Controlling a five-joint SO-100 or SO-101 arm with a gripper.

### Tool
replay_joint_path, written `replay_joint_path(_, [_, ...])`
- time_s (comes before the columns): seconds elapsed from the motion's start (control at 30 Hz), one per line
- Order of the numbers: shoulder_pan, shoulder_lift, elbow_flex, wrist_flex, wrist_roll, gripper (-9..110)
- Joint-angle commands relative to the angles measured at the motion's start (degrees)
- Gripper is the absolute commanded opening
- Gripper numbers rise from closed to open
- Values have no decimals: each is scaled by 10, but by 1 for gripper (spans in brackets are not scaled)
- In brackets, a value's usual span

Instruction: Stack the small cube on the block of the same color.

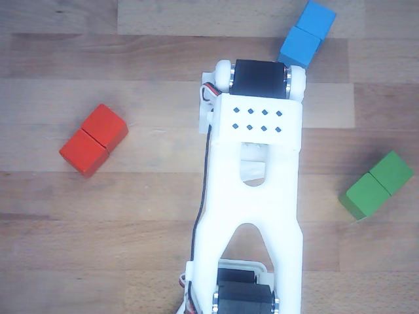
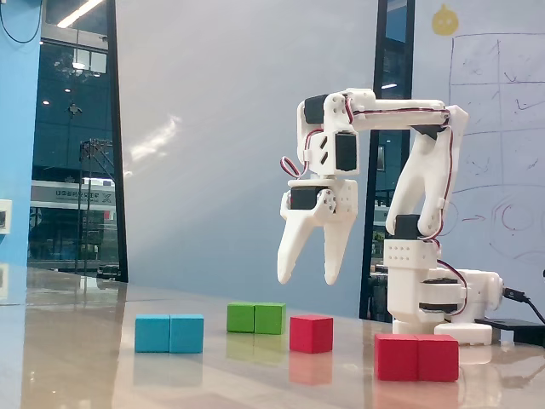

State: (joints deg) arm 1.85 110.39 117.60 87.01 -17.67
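Observation:
The small red cube (image 2: 311,333) sits on the table in the fixed view, between the green and red oblong blocks. The red oblong block (image 2: 417,357) lies at the front right, and it also shows at the left of the other view (image 1: 93,139), with a seam across its middle. My gripper (image 2: 305,280) hangs open and empty, fingers pointing down, well above the small cube and a little to its left. In the other view the white arm (image 1: 255,163) hides both the gripper and the small cube.
A blue oblong block (image 2: 169,333) (image 1: 308,34) and a green oblong block (image 2: 255,318) (image 1: 378,184) lie on the wooden table. The arm's base (image 2: 430,294) stands at the right in the fixed view.

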Motion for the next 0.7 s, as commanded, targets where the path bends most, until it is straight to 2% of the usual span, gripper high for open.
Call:
replay_joint_path(0.0, [-4,-1,-3,-4,1,36])
replay_joint_path(0.67, [1,-54,106,-146,1,35])
